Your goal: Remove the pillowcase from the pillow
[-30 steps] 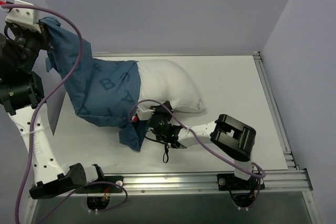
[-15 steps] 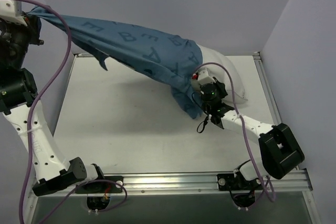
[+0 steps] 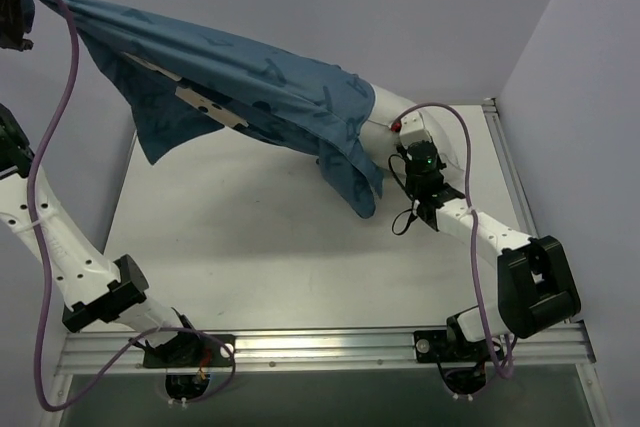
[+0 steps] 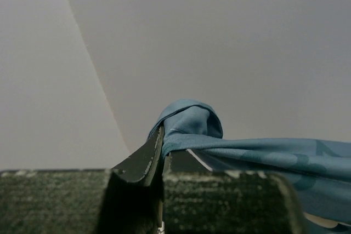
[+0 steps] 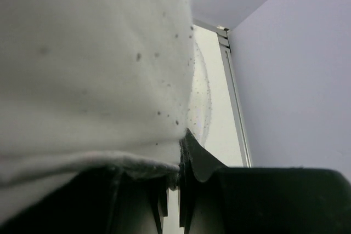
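The left tool is clamped narrow on a bunched fold of the soft blue fabric pillowcase printed with darker blue letters. In the left wrist view the cloth wells up in a knot just past the fingertips and runs off taut to one side. Seen from above, this tool is raised high over the far left corner of the white bench, partly cut off by the picture's edge. The pillowcase stretches away from it in a long slanting sheet, clear of the bench. A loose flap hangs below the sheet not far from the tool. A purple cable loops down from the tool toward the bench's near edge.

The right tool is closed narrow on a pinch of the plain white plump pillow, whose fabric fills the wrist view above and beside its fingers. Just beside this tool, the pillowcase's open mouth is gathered in folds around the pillow, its hem drooping toward the bench. Only the pillow's end nearest the tool shows bare; the rest sits inside the cover. Whether the pillow touches the bench I cannot tell. Beyond the tool run the bench's metal rail and a lavender wall.
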Tool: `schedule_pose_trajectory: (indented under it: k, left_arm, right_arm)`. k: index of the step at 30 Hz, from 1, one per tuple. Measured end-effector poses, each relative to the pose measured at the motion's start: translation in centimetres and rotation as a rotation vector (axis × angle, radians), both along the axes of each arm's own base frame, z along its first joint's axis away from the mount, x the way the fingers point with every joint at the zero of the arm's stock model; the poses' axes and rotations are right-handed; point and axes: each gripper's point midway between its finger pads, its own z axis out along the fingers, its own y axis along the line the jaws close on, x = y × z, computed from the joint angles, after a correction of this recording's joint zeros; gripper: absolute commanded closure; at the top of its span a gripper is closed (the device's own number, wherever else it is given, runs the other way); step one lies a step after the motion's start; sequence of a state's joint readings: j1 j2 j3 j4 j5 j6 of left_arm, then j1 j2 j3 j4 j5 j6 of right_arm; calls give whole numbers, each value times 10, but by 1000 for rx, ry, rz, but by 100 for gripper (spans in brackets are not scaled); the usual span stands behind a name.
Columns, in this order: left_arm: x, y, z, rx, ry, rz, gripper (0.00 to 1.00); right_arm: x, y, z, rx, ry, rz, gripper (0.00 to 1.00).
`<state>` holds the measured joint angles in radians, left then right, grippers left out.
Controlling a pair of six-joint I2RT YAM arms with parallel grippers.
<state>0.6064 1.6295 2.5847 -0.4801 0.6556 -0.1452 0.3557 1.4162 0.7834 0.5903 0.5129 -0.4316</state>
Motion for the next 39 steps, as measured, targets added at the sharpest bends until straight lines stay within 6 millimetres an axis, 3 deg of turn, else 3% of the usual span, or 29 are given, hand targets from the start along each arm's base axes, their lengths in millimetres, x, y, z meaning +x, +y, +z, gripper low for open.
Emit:
schedule_pose_trajectory:
  k: [4,8,12,15,17,19,22,25,30,34,35,38,39]
  left_arm:
    - [-11,-17,-6,-14,-12,-47,98]
    - [-21,-25,12,-1,-51,-48,98]
    - [-19,-14,34,22,-101,-29,98]
    - [-10,-7,20,-11,-52,-46,98]
    - [0,-9,-8,-51,15,-73,98]
    - [6,-25,-51,-82,95,-102,98]
    - [8,-76,-120,-50,215,-211,98]
    - [-7,-114,-195,-16,370,-308,98]
    - [-24,-102,-305,56,589,-232,98]
    - [-42,-92,-378,155,755,-201,96]
    - [-49,-91,-397,187,804,-209,92]
    - [-72,-94,-435,271,925,-266,51]
    - [-80,-96,-445,298,962,-296,30]
  right_arm:
    - [-2,-9,-7,13,27,-12,100]
    - [-1,-14,-9,40,35,-10,100]
    - [8,-16,-2,91,11,6,100]
    - [12,-15,-1,115,8,19,100]
    - [9,-16,-6,113,30,20,100]
    - [1,-19,-17,102,65,12,100]
    - [-22,-21,-37,62,143,-16,100]
    - [-48,-12,-52,34,221,-7,100]
    - [-69,14,-48,37,263,69,100]
    - [-75,14,-44,39,303,70,98]
    - [-77,14,-44,40,315,73,93]
    - [-85,17,-42,54,354,96,64]
    - [-88,18,-39,62,361,105,57]
